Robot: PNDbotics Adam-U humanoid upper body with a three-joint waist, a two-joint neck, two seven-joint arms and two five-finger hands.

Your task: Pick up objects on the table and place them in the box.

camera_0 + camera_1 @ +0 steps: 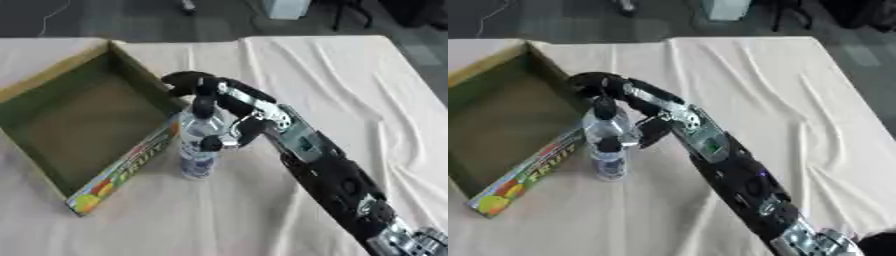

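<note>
A clear plastic bottle with a pale label stands upright on the white cloth, right beside the open cardboard box's right wall. My right hand reaches in from the lower right and stands open around the bottle's upper part: fingers reach past behind it, the thumb is in front of its near side. The box is brown inside with a colourful fruit print on its outer wall. The left hand shows in neither view.
White cloth covers the table, wrinkled to the right of my arm. Dark floor and some furniture legs lie beyond the far edge. The box interior holds nothing that I can see.
</note>
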